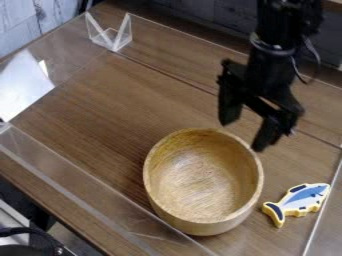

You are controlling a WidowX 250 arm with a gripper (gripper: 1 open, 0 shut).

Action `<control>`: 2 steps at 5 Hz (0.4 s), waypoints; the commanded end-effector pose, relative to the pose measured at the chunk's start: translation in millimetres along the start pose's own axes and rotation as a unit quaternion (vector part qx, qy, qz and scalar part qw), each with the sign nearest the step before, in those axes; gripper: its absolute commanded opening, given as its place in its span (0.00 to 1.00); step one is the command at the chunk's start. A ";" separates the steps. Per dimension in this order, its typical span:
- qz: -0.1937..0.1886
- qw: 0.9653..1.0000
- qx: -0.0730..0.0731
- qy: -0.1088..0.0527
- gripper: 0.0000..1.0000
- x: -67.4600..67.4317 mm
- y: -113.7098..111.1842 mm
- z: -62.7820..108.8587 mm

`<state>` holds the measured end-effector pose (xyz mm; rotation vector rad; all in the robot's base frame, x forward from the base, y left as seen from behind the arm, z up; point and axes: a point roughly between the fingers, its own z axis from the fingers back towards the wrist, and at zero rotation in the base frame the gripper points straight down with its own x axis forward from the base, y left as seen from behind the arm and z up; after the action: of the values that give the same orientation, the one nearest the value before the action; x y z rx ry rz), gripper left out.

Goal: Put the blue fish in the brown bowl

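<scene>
1. The pincer hangs from a black arm that comes in from the upper right, pointing down at the desk.
2. Its two dark fingers stand spread apart with nothing between them; it holds no object.
3. The finger tips sit above the far right part of the rim of the brown bowl, just past its edge as the camera sees it.
4. The brown bowl rests upright on the dark wood-grain desk, in the lower middle of the view, and its inside is bare wood.
5. The blue fish lies flat on the desk just to the right of the bowl, near the desk's right edge, close to the bowl's outer wall; whether it touches the wall cannot be told.
6. The fish is below and to the right of the pincer, apart from it.
7. A clear plastic stand sits at the far left corner of the desk, well apart from the bowl.
</scene>
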<state>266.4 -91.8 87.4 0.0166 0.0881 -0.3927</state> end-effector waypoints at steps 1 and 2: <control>-0.010 1.000 0.002 -0.029 1.00 5.5 -22.2 3.6; -0.018 0.999 0.000 -0.032 1.00 8.3 -30.2 -4.8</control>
<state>258.2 -120.4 71.1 0.0108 0.0673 -0.4257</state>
